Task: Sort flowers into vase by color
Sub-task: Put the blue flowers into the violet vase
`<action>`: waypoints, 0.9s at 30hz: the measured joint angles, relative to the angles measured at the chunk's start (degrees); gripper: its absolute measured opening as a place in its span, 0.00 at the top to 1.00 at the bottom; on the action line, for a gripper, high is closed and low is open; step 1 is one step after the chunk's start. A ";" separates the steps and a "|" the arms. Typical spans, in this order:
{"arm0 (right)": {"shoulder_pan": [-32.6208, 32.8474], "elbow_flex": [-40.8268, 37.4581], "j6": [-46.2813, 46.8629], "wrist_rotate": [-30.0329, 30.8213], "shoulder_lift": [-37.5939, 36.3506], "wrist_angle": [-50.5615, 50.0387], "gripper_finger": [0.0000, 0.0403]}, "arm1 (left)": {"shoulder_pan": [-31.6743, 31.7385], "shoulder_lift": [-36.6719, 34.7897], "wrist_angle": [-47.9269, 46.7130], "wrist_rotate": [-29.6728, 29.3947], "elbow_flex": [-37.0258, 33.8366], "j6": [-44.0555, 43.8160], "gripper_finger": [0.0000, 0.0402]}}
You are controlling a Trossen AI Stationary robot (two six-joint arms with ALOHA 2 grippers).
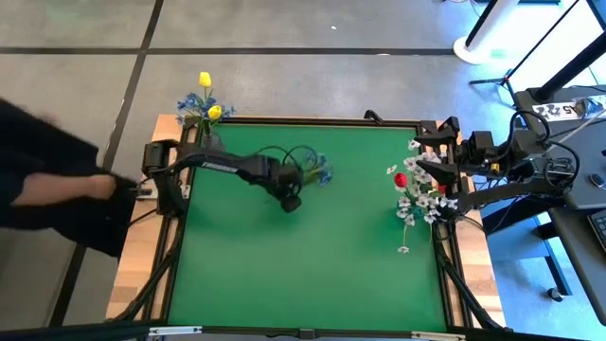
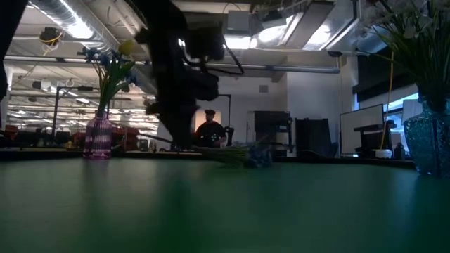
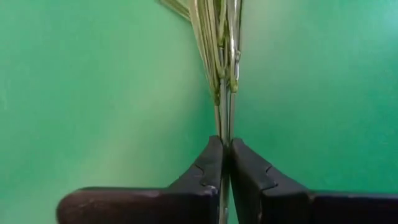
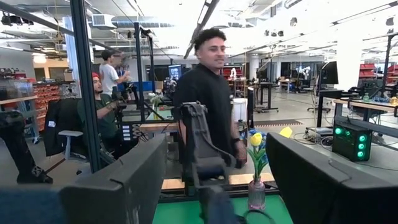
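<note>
A bunch of small blue blossoms [image 1: 322, 175] on thin green stems lies on the green table, also seen in the low view as the blue bunch [image 2: 254, 159]. My left gripper [image 1: 289, 201] is shut on its stems near the table's middle. A pink vase [image 2: 98, 138] at the far left corner holds yellow tulip buds [image 1: 204, 80] and blue blossoms. A blue glass vase [image 2: 429, 140] at the right edge holds a red tulip bud [image 1: 401, 180] and white sprays [image 1: 426, 201]. My right gripper [image 1: 428, 159] waits open beside that vase. My left gripper pinches the bunch's thin green stems [image 3: 224, 127] between its two fingertips [image 3: 211, 158]. The fingers point down across the stems, which run straight away from them. The blossom end [image 2: 256, 160] rests on the table, as far as the low view shows.
A small white blossom [image 1: 402, 250] hangs out of the blue vase near the right edge. A black frame [image 1: 133, 275] surrounds the green mat. A person in dark clothes [image 1: 47, 180] stands off the table's left side; others show in the room beyond. The near half of the mat is bare green.
</note>
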 joint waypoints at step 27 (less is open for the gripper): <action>-0.02 -0.01 0.00 0.00 0.00 -0.13 0.32 | -0.72 4.39 14.95 -0.72 -2.02 -6.77 0.54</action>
